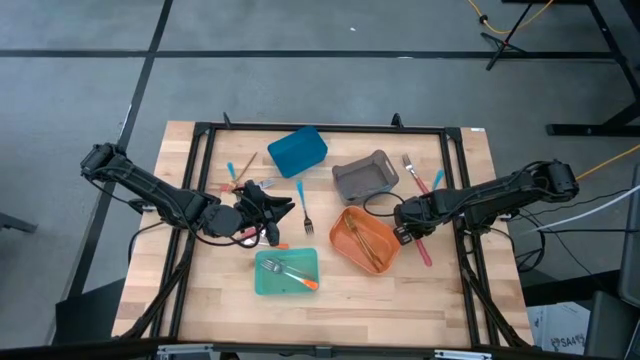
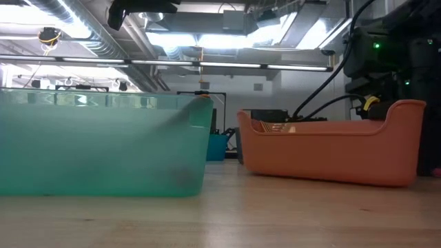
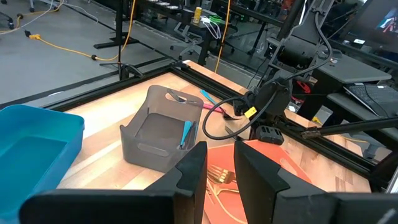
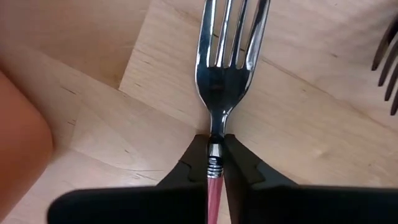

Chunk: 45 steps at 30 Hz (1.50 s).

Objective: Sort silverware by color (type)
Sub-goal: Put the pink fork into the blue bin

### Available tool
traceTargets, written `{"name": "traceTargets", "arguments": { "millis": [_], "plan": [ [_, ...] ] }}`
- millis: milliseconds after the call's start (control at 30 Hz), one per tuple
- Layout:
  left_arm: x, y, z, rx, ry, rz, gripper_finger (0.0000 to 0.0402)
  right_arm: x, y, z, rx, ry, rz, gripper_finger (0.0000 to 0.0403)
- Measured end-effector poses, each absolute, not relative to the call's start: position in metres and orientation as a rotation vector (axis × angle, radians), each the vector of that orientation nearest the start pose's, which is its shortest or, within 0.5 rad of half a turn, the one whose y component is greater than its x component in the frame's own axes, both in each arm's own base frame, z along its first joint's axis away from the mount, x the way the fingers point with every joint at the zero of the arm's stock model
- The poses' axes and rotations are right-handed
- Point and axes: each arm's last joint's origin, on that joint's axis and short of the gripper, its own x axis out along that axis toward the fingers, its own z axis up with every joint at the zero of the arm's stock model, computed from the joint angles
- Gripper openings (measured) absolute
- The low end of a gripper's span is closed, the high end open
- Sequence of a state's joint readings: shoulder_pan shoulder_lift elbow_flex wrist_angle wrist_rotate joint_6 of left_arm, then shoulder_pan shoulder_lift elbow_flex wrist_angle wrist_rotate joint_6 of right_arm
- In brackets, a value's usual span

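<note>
A pink-handled fork lies flat on the wood right of the orange bin. My right gripper points down over it and is shut on it; its pink handle sticks out toward the near edge. My left gripper hovers open above the table's middle left, with nothing between its fingers. Gold forks lie in the orange bin, an orange-handled fork in the teal bin, and a blue-handled piece in the grey bin. A blue-handled fork lies loose at the centre. My right gripper pinches the fork's neck, where the silver stem meets the pink handle, between its two fingertips. The fingers come from above and lie across the fork. The fork lies flat on the table, tines pointing away from the fingers.
A blue bin stands at the far middle. Loose utensils lie at the far left, under my left arm and at the far right. Another fork's tines lie close to the held fork. A black frame rims the table.
</note>
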<state>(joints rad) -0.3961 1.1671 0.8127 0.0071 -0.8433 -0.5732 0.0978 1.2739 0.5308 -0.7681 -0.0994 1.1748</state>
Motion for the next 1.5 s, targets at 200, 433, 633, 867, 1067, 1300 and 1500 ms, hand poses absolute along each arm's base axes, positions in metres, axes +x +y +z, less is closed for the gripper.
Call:
{"name": "traceTargets", "arguments": {
  "millis": [200, 433, 633, 867, 1067, 1300, 1500],
  "plan": [
    [0.2378, -0.0760, 0.2879, -0.356, 0.149, 0.507, 0.0073, 0.1684, 0.0194, 0.1380, 0.931, 1.414, -0.743, 0.0003],
    [0.2378, -0.0759, 0.2879, -0.357, 0.149, 0.507, 0.0073, 0.1683, 0.0194, 0.1384, 0.931, 1.411, -0.741, 0.0001],
    [0.2378, -0.0760, 0.2879, -0.357, 0.149, 0.507, 0.0073, 0.1679, 0.0196, 0.1384, 0.936, 1.420, -0.737, 0.0001],
    [0.2378, -0.0760, 0.2879, -0.357, 0.149, 0.507, 0.0073, 0.1675, 0.0196, 0.1382, 0.934, 1.424, -0.738, 0.0035],
    [0.2378, -0.0760, 0.2879, -0.357, 0.149, 0.507, 0.0073, 0.1671, 0.0194, 0.1379, 0.930, 1.424, -0.742, 0.0087],
    [0.2378, -0.0759, 0.2881, -0.357, 0.148, 0.507, 0.0073, 0.1670, 0.0194, 0.1379, 0.928, 1.423, -0.744, 0.0105],
    [0.2378, -0.0760, 0.2880, -0.357, 0.149, 0.507, 0.0073, 0.1706, 0.0197, 0.1425, 0.926, 1.415, -0.741, 0.0106]
  ]
}}
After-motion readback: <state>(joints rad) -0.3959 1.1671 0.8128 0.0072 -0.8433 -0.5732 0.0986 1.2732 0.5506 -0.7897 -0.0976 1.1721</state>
